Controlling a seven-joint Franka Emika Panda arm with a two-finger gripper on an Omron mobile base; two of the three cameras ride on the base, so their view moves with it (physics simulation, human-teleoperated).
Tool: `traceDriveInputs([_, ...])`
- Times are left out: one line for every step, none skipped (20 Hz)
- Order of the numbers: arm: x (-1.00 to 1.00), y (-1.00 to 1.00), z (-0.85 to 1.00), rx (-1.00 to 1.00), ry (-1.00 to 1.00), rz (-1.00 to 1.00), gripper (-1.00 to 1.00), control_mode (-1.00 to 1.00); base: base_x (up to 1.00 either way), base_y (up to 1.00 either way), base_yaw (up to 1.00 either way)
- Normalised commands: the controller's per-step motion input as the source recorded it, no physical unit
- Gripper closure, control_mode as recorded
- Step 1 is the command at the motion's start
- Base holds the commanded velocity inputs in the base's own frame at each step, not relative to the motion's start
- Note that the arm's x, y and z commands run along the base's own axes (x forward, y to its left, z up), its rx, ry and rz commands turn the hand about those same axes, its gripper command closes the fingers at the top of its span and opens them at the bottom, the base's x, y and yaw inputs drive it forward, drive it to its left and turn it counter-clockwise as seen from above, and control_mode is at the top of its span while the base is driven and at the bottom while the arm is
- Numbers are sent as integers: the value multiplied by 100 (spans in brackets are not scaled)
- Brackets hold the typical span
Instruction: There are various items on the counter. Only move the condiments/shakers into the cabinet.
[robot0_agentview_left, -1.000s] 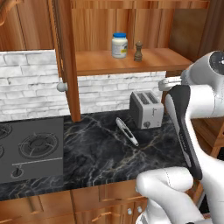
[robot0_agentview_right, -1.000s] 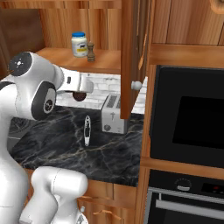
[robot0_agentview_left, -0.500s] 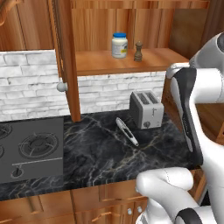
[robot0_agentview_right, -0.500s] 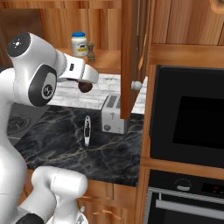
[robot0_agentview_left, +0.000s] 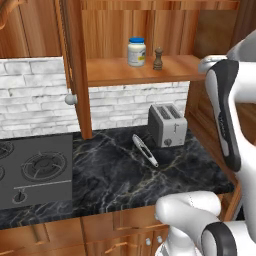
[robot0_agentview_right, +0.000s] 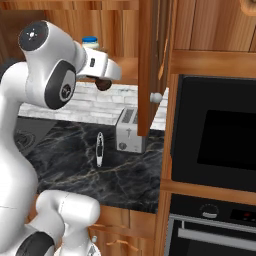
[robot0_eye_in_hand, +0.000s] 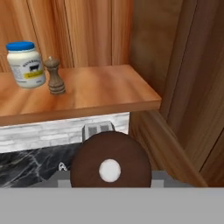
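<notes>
My gripper (robot0_agentview_right: 105, 79) is shut on the darker brown shaker (robot0_agentview_right: 103, 85), held in the air just below and in front of the cabinet shelf's right end. In the hand view this shaker (robot0_eye_in_hand: 110, 159) shows from above as a dark disc with a pale dot. On the cabinet shelf (robot0_agentview_left: 115, 72) stand the white jar with blue lid (robot0_agentview_left: 136, 51) and, right of it, the other small brown shaker (robot0_agentview_left: 158, 59). Both appear again in the hand view, jar (robot0_eye_in_hand: 25, 64) and shaker (robot0_eye_in_hand: 55, 75), at the shelf's (robot0_eye_in_hand: 96, 92) left.
A silver toaster (robot0_agentview_left: 167, 125) and a thin silver-black utensil (robot0_agentview_left: 145, 150) lie on the black counter (robot0_agentview_left: 125, 185). The open cabinet door (robot0_agentview_left: 75, 70) with its pale knob (robot0_agentview_left: 71, 99) hangs left of the shelf. Another door (robot0_agentview_right: 152, 60) and an oven (robot0_agentview_right: 220, 135) stand to the right. The stovetop (robot0_agentview_left: 30, 170) lies to the left.
The hand has risen with the dark shaker, from below shelf level up towards the shelf's front edge. Nothing else has moved.
</notes>
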Motion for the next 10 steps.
traceDriveInputs([30,-16,22,10,0,7,100,-100,0,0,0])
traceDriveInputs([36,-11,7,5,0,5,100,-100,0,0,0])
traceDriveInputs([39,-7,0,0,0,3,100,-100,0,0,0])
traceDriveInputs([40,0,0,0,0,2,100,-100,0,0,0])
traceDriveInputs([44,0,0,0,0,1,100,-100,0,0,0])
traceDriveInputs([50,0,0,0,0,1,100,-100,0,0,0])
traceDriveInputs([54,0,0,0,0,0,100,-100,0,0,0])
traceDriveInputs([57,0,0,0,0,0,100,-100,0,0,0])
traceDriveInputs([60,0,0,0,0,0,100,-100,0,0,0])
traceDriveInputs([63,0,0,0,0,0,100,-100,0,0,0])
